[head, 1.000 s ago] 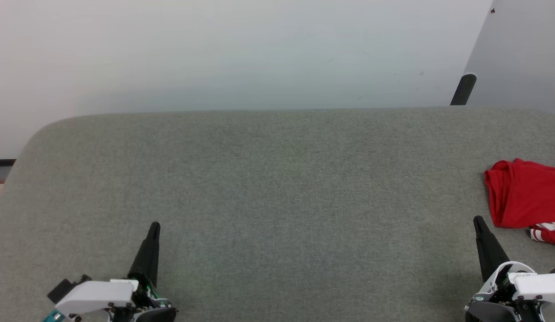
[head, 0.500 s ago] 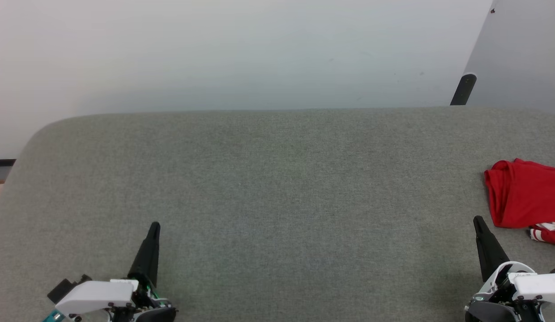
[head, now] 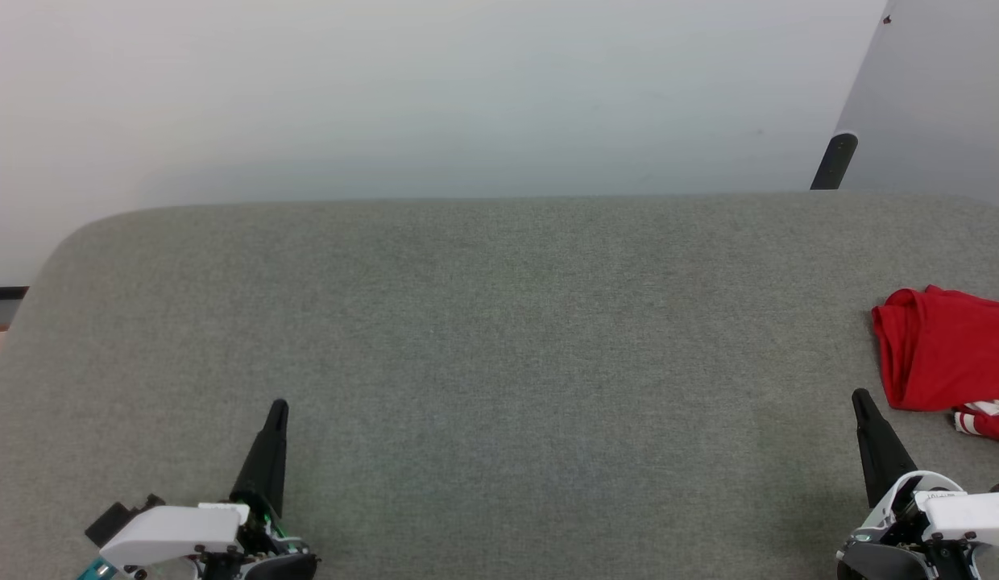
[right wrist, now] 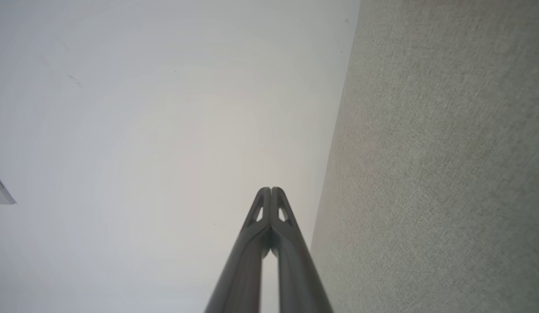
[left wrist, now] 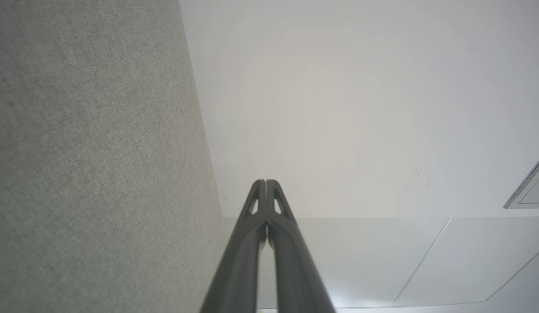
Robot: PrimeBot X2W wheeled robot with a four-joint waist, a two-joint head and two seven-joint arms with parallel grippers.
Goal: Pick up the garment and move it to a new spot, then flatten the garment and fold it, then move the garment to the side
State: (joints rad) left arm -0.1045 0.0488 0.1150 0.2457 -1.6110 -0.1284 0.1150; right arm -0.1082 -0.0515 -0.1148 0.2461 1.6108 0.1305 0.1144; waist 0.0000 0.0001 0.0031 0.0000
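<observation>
Head view: garment [head: 943, 362] lies folded at far right edge of frame, approx mid-height, on the grey fabric surface [head: 499, 322]; part of it is cut off by the frame edge. Mostly red, w/ a bit of white and red-white striped trim at its lower right.

Left pincer [head: 279, 407] at lower left: narrow, fingers pressed into one dark point aimed up the frame, nothing btwn them. Right pincer [head: 859, 396] at lower right: same, fingers tip-to-tip, holding nothing. Its tip sits just left of and below the garment's lower-left edge, near but apart.

Left wrist view: fingers meet at the tips, bottom centre; surface on left side, pale wall [head: 387, 97] to the right. Right wrist view: mirrored, surface on right.

Upper right of head view: grey panel [head: 943, 89] w/ dark post [head: 834, 161] at its lower-left corner.
</observation>
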